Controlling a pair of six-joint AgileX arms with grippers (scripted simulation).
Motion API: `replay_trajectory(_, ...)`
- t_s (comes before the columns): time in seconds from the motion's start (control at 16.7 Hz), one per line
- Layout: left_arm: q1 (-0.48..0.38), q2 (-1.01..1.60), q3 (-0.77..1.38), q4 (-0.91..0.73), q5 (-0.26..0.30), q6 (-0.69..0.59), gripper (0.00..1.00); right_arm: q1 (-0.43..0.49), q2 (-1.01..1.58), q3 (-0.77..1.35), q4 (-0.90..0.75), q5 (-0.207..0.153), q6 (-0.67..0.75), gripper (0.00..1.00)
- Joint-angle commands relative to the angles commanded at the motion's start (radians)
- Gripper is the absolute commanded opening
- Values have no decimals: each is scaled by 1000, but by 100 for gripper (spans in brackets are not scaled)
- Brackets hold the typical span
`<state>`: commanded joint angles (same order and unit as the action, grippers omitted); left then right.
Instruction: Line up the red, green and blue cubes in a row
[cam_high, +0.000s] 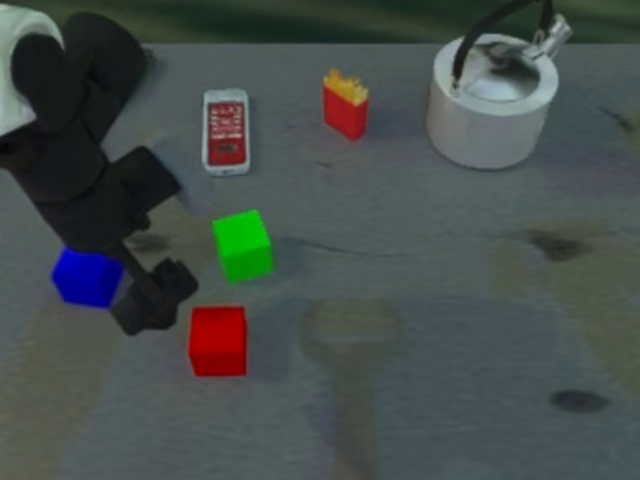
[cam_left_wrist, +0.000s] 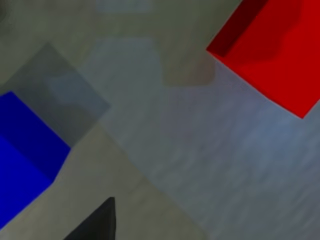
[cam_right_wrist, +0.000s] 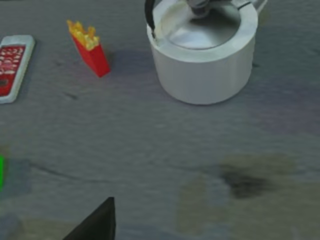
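The blue cube (cam_high: 88, 277) lies at the table's left, the green cube (cam_high: 243, 245) to its right and a little farther back, and the red cube (cam_high: 218, 341) nearer the front. My left gripper (cam_high: 150, 300) hangs low between the blue and red cubes, open and holding nothing. Its wrist view shows the blue cube (cam_left_wrist: 20, 155) on one side, the red cube (cam_left_wrist: 272, 50) on the other, bare table between, and one dark fingertip (cam_left_wrist: 100, 225). The right arm is out of the top view; one fingertip (cam_right_wrist: 97, 225) shows over bare table, and the gripper is open.
Along the back stand a flat white phone with a red screen (cam_high: 226, 131), a red fries box (cam_high: 345, 104) and a white round pot with a black handle (cam_high: 492, 100). The right wrist view shows the phone (cam_right_wrist: 12, 65), fries box (cam_right_wrist: 90, 47) and pot (cam_right_wrist: 202, 55).
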<state>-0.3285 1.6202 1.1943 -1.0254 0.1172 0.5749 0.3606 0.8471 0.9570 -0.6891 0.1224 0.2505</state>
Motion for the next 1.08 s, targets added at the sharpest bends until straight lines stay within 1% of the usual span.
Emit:
replay_trajectory(0.24, -51, 294, 282, -146, -21, 95, 100, -138, -350, -418, 259, -33, -113, 100)
replay_trajectory(0.54, -92, 545, 588, -221, -70, 181, 100, -274, -680, -780, 531, -85, -208, 100)
replay_trajectory(0.66, -101, 605, 675, -227, -89, 203, 100, -312, -767, -876, 609, -103, -230, 100)
replay_trajectory(0.84, -109, 651, 749, -224, -110, 222, 100, -345, -837, -948, 679, -120, -248, 100)
replay_trajectory(1.08, -110, 657, 760, -222, -113, 225, 100, -351, -847, -957, 689, -122, -250, 100)
